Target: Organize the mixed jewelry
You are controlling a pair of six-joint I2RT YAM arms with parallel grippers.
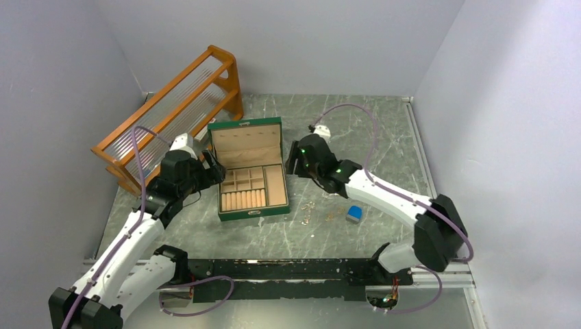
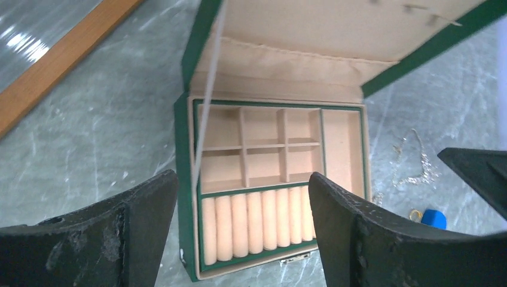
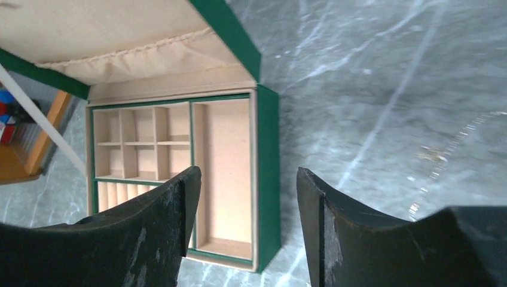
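Note:
A green jewelry box [image 1: 227,207] stands open on the marble table, its lid upright, with beige compartments and a row of ring rolls [image 2: 257,221]. It also shows in the right wrist view [image 3: 267,179]. The mixed jewelry [image 1: 306,212], tiny gold chains and bits, lies on the table right of the box; chains also show in the left wrist view [image 2: 412,161]. My left gripper [image 1: 218,169] is open and empty at the box's left side [image 2: 242,197]. My right gripper [image 1: 293,161] is open and empty at the box's right side [image 3: 248,191].
A small blue block [image 1: 353,214] lies right of the jewelry; it also shows in the left wrist view [image 2: 433,218]. A wooden rack [image 1: 171,113] stands at the back left. Grey walls enclose the table.

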